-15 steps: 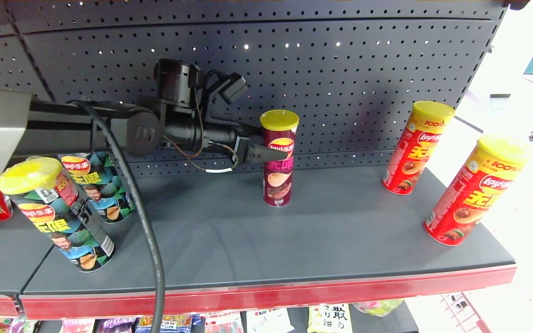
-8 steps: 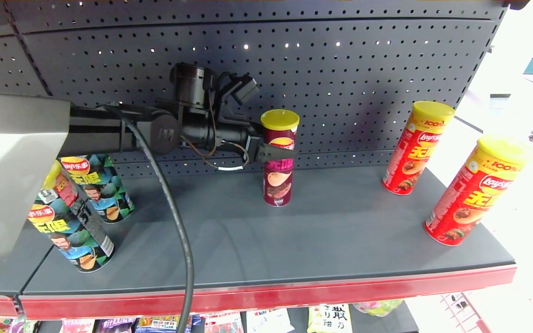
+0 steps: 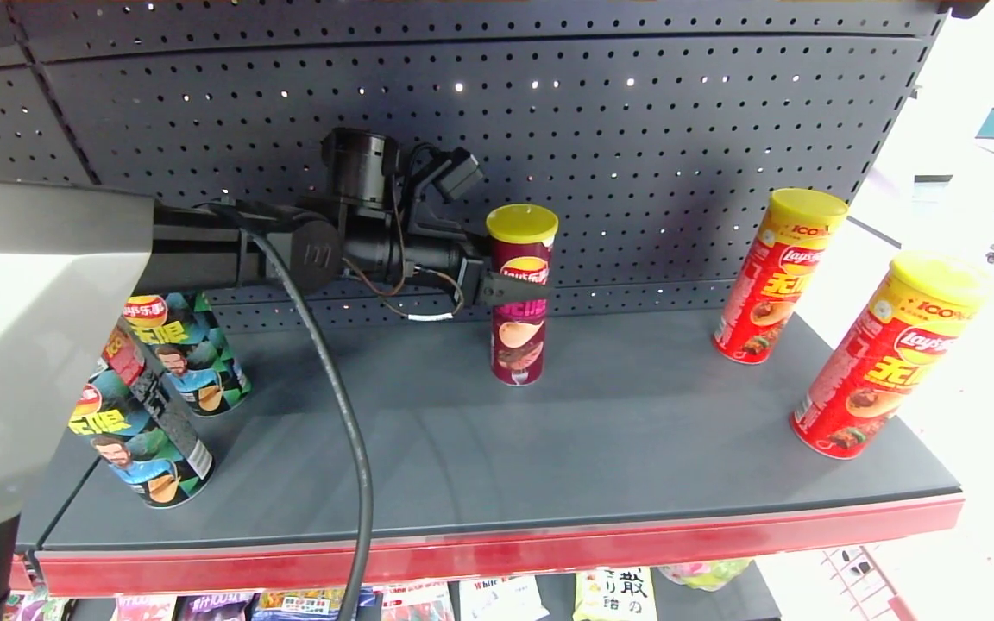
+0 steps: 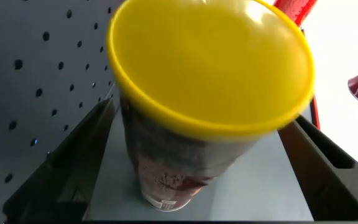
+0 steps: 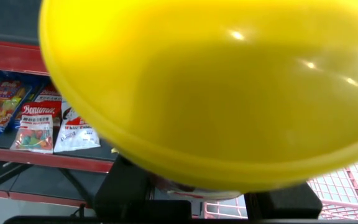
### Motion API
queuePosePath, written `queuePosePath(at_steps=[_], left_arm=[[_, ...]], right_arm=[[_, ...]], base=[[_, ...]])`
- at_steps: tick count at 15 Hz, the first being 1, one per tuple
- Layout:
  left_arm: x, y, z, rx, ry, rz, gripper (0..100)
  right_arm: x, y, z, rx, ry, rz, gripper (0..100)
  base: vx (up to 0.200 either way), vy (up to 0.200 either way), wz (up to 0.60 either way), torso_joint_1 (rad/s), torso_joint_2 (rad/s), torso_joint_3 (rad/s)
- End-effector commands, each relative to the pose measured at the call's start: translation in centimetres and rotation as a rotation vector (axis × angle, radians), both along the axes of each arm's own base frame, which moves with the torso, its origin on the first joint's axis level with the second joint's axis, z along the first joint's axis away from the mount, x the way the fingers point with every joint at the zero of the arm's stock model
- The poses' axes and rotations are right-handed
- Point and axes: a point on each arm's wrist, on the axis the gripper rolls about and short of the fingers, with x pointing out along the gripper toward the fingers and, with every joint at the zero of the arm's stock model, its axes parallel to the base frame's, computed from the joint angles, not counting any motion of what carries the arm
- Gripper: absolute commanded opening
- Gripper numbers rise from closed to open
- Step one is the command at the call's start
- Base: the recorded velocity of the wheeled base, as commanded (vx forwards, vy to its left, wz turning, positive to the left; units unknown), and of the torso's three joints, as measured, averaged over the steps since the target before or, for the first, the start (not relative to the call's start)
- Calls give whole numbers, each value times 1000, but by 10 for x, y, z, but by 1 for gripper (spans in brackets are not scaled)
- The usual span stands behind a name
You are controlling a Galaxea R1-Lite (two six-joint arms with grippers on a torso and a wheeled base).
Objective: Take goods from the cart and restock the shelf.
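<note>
- The step in hand looks like taking hold of the purple chips can (image 3: 519,336), which stands upright on the shelf (image 3: 480,448) at the centre of the head view, close to the pegboard back panel (image 3: 635,129).
- The left gripper (image 3: 519,289) sits around the can's upper half, just under its yellow lid. In the left wrist view its fingers (image 4: 67,174) are apart and straddle the can, with a strip of shelf visible between the can and one finger.
- To do it well, I would stay wide open so that neither finger drags on the can. Then close on the can, level with the shelf, without lifting into the lid.
- A tall, narrow can probably tips easily, so any sideways brush is the risk.
- The arm runs above the blue chips can (image 3: 191,345) at middle left, so keep that height.
- The red chips can (image 3: 777,276) at right is well apart and no concern.
- The left arm (image 3: 229,254) reaches in horizontally from the left edge, wrist level, with its cable hanging toward the shelf's front lip.
- The right gripper (image 5: 201,205) appears clamped on a yellow-lidded can (image 5: 229,87), held low beside the lower shelves.
</note>
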Motion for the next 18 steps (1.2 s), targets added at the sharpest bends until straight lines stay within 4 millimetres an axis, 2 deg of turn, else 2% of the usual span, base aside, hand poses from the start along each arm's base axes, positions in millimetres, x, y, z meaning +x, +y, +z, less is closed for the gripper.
queuePosePath(at_steps=[1, 3, 4, 10, 12, 15, 17, 18], left_arm=[[4, 1, 0, -4, -5, 3, 100], [9, 0, 0, -15, -17, -12, 100], [11, 0, 1, -20, -23, -16, 0], [11, -9, 0, -30, -25, -51, 0], [7, -7, 7, -35, -34, -51, 0], [-16, 3, 29, -23, -5, -42, 0], [-49, 11, 42, -14, 52, -47, 0], [-59, 15, 44, -9, 63, -50, 0]], right_arm=[[0, 0, 0, 0, 3, 1, 0], [0, 0, 0, 0, 3, 1, 0], [0, 0, 0, 0, 3, -1, 0], [0, 0, 0, -2, 3, -12, 0], [1, 0, 0, -2, 6, -12, 0], [1, 0, 0, -2, 6, -12, 0], [1, 0, 0, -2, 6, -12, 0], [1, 0, 0, -2, 7, -12, 0]], base=[[0, 0, 0, 0, 0, 0], [0, 0, 0, 0, 0, 0], [0, 0, 0, 0, 0, 0], [0, 0, 0, 0, 0, 0], [0, 0, 0, 0, 0, 0], [0, 0, 0, 0, 0, 0], [0, 0, 0, 0, 0, 0], [0, 0, 0, 0, 0, 0]])
